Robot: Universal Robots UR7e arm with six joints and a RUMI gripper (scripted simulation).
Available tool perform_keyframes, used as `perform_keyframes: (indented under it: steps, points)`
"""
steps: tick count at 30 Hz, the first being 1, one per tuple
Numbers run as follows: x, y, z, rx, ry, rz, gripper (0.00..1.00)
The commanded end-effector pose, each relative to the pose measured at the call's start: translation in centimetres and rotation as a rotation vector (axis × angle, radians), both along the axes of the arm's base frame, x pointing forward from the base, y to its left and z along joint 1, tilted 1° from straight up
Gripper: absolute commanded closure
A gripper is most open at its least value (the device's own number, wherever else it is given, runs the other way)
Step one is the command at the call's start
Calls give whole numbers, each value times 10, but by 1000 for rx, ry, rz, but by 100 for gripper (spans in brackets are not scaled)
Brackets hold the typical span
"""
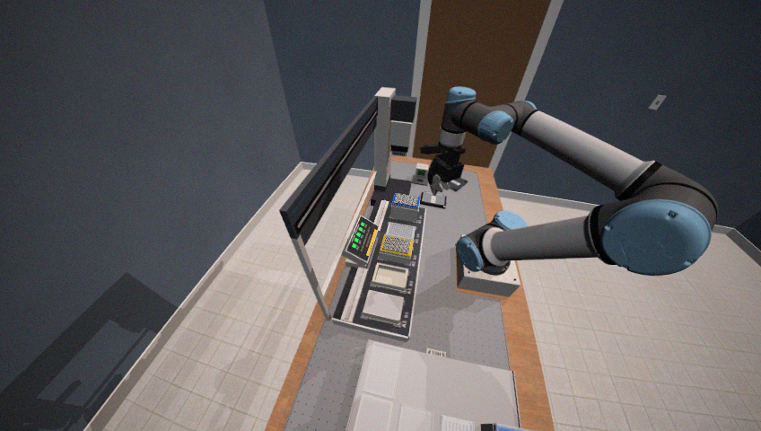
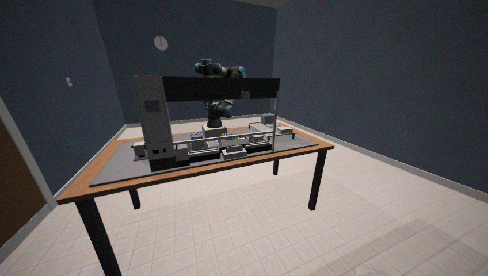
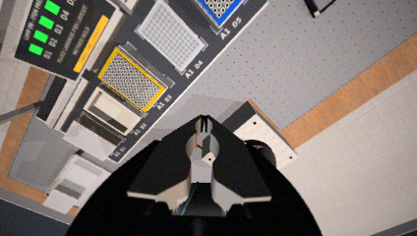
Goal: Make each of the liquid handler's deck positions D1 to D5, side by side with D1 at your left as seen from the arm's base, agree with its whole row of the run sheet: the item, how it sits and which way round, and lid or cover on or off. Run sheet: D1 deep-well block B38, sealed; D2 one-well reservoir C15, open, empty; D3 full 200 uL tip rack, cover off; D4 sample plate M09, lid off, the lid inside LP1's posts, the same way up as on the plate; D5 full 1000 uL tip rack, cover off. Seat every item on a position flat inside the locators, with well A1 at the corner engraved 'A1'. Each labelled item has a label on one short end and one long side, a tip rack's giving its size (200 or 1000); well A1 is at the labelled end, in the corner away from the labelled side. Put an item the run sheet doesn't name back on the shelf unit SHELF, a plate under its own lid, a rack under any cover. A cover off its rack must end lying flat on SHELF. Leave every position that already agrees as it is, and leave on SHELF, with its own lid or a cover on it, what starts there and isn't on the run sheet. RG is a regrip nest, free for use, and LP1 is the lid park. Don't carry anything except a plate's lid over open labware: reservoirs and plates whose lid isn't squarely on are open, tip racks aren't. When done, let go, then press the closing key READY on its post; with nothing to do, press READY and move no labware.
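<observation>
My gripper is shut and empty, high above the grey mat beside the deck; it also shows in the top view, near the deck's far end. The deck row holds a sealed grey block at D1, an open cream reservoir at D2, a yellow-framed tip rack without cover at D3, a white well plate without lid at D4, and a blue-framed tip rack without cover at D5. A flat lid lies just beyond D5. A small post with a green face stands behind the gripper.
The handler's black gantry beam runs along the deck's far side; in the exterior view it hides the gripper. A status panel with green lights sits beside the deck. The arm's base block stands on the mat. The shelf unit is at the near end.
</observation>
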State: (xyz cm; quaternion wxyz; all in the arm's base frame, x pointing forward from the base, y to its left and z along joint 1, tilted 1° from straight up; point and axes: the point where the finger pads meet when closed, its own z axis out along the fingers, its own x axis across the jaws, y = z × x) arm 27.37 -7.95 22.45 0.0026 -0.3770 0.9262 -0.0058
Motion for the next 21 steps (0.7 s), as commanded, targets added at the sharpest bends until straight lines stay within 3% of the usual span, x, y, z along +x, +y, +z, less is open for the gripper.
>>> perform_keyframes:
  steps: [1,7,9,21]
  points:
    - [-22,-2,3,1,-3,-85,100]
    - [-52,-4,6,2,-4,-205,100]
    - [-52,-4,6,2,-4,-205,100]
    - [-54,-4,6,5,-6,-445,100]
